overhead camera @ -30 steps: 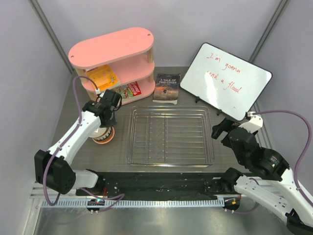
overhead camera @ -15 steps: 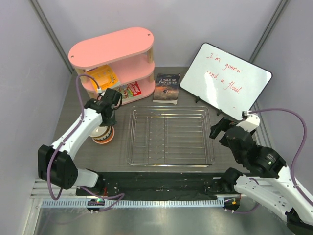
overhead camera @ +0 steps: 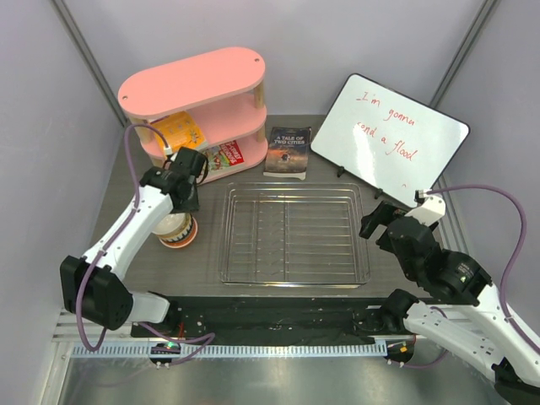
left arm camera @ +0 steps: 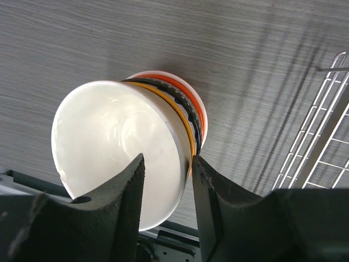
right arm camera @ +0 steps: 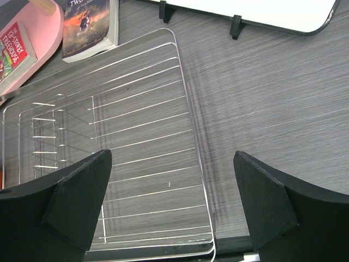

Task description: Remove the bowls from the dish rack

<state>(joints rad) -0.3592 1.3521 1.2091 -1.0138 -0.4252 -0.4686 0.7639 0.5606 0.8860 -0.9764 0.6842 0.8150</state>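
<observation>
The bowls stand nested in one stack (overhead camera: 177, 229) on the table, left of the dish rack (overhead camera: 291, 232). In the left wrist view a white bowl (left arm camera: 109, 147) tops the stack, with orange and dark rims showing beneath it. My left gripper (left arm camera: 166, 158) is open and straddles that bowl's near rim, one finger inside and one outside, with a gap on the inner side. The silver wire dish rack (right arm camera: 136, 136) holds nothing that I can see. My right gripper (right arm camera: 172, 155) hangs wide open above the rack's right edge, empty.
A pink oval shelf unit (overhead camera: 198, 93) with books stands at the back left. A paperback (overhead camera: 288, 150) lies behind the rack. A whiteboard (overhead camera: 388, 135) with red writing leans at the back right. The black base rail runs along the near edge.
My left gripper's jaws have opened off the white bowl's rim while staying over the stack. The right arm has crept slightly left toward the rack.
</observation>
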